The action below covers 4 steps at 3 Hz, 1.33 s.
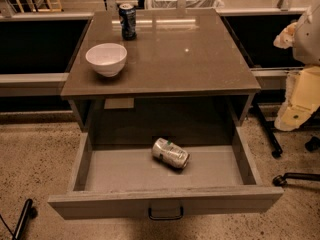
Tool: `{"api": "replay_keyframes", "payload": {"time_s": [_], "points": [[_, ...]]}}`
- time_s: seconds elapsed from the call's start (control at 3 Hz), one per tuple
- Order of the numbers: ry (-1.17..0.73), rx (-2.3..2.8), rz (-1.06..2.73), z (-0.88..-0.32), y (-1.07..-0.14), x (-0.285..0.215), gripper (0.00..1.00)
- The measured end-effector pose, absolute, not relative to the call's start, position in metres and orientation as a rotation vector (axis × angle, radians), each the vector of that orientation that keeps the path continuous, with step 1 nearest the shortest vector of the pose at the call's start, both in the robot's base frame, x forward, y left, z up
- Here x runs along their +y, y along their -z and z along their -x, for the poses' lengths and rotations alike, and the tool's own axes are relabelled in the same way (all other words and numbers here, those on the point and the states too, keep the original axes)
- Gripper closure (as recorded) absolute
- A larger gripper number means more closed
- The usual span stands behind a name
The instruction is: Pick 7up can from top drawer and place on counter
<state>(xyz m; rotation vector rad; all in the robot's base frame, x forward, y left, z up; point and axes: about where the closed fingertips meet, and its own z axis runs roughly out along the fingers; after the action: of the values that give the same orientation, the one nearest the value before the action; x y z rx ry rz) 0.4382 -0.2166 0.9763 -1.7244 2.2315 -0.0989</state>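
Note:
The 7up can (170,153), silvery-white with green markings, lies on its side in the middle of the open top drawer (165,201). The drawer is pulled far out, and its dark metal handle (165,215) shows on the front panel. The glossy brown-grey counter (180,54) sits above it. My gripper (296,109) is the cream-coloured part of the arm at the right edge of the view. It hangs beside the counter's right side, far from the can and holding nothing that I can see.
A white bowl (106,58) stands on the counter's left side and a dark blue can (128,21) stands upright at its back. Black chair legs with castors (280,179) are on the floor to the right. A dark pole (22,219) is at the bottom left.

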Motion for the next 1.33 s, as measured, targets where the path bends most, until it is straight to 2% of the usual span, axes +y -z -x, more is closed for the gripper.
{"api": "replay_keyframes", "payload": {"time_s": [0.67, 1.0, 1.33], "points": [[0.076, 2.216, 1.745, -0.449, -0.971, -0.212, 0.0], [-0.063, 2.194, 1.824, -0.486, -0.911, -0.174, 0.0], [-0.122, 2.2, 1.862, -0.509, -0.841, -0.135, 0.0]]}}
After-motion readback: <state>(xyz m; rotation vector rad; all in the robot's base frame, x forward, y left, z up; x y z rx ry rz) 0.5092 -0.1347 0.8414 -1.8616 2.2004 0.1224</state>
